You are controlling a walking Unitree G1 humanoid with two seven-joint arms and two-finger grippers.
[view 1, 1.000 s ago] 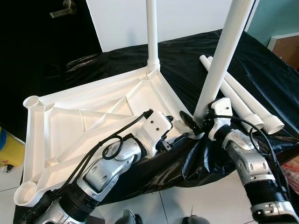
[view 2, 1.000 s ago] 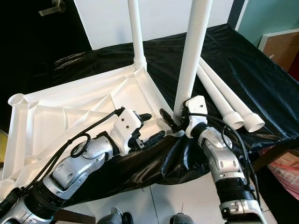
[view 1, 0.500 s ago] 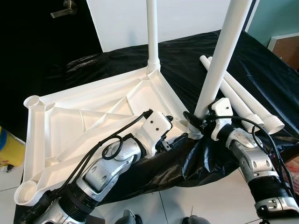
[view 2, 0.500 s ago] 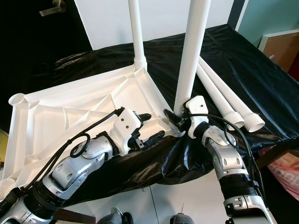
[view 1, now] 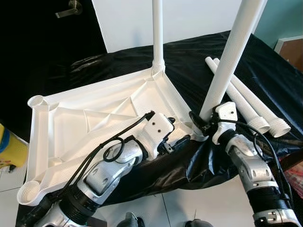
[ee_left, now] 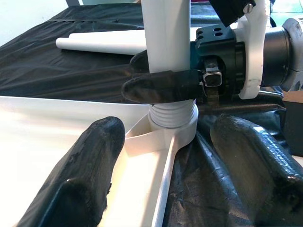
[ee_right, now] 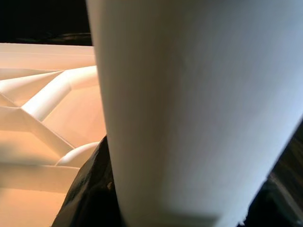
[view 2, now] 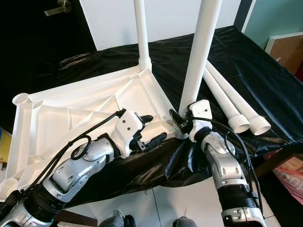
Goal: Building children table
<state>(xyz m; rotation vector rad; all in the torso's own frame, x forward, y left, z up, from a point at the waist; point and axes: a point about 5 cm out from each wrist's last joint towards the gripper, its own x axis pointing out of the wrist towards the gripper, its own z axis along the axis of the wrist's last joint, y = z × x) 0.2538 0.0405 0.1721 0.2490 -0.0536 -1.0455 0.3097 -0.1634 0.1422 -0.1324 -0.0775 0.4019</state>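
Black plastic sheeting [view 1: 265, 61] covered the work surface, where an upturned white plastic tabletop [view 1: 94, 113] lay. The right gripper [view 1: 201, 124] was clamped around the base of a white tubular leg [view 1: 227, 61] standing in the tabletop's near corner socket [ee_left: 173, 124]. The left gripper [view 1: 176, 135], fingers spread wide, held nothing beside that corner. Two loose white legs [view 1: 246, 101] lay nearby.

Work surface [view 1: 265, 61] — covered by a black plastic sheet [view 1: 118, 66], wrinkled, hanging over the near edge. On the sheet: one white tabletop [view 1: 94, 113], lying underside up, ribs showing, with a socket at each visible corner; two loose white legs [view 1: 246, 101] side by side on the right — threaded ends toward the near edge.
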